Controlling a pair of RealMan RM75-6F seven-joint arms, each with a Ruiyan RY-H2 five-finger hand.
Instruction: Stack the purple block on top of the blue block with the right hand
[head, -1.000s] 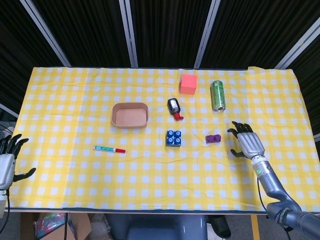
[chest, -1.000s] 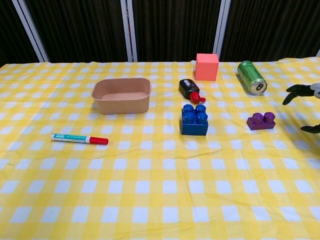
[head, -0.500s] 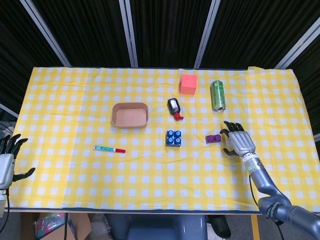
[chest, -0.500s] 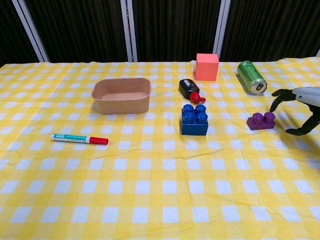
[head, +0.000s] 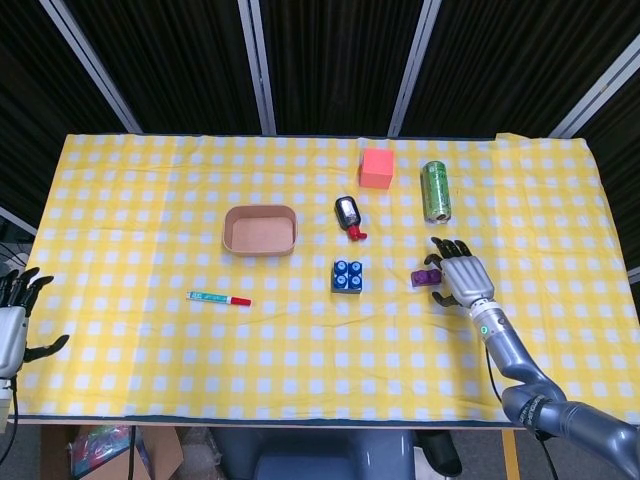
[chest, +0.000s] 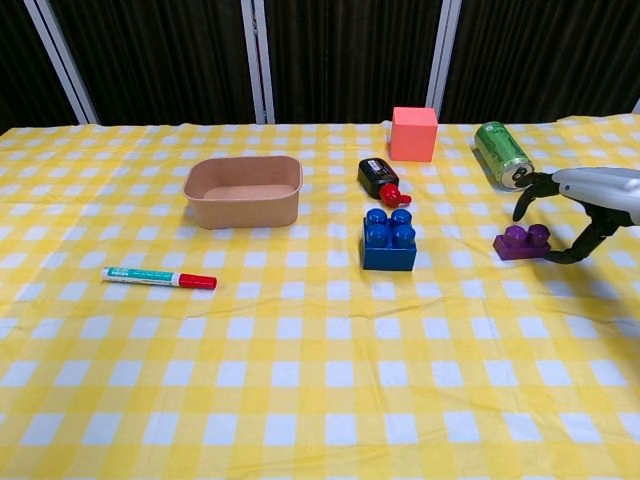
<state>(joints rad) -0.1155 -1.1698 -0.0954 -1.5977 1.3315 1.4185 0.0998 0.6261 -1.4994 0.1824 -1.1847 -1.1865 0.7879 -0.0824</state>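
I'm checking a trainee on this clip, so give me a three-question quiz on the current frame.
1. True or false: the purple block already sits on the blue block.
2. Which lies nearest the right robot hand? A) marker B) purple block C) tan tray
3. Fill in: the green can lies on its ____.

Key: 1 false; both rest apart on the cloth. 2 B. 3 side.

Two studded blocks — one blue block (chest: 389, 240), one purple block (chest: 521, 242).
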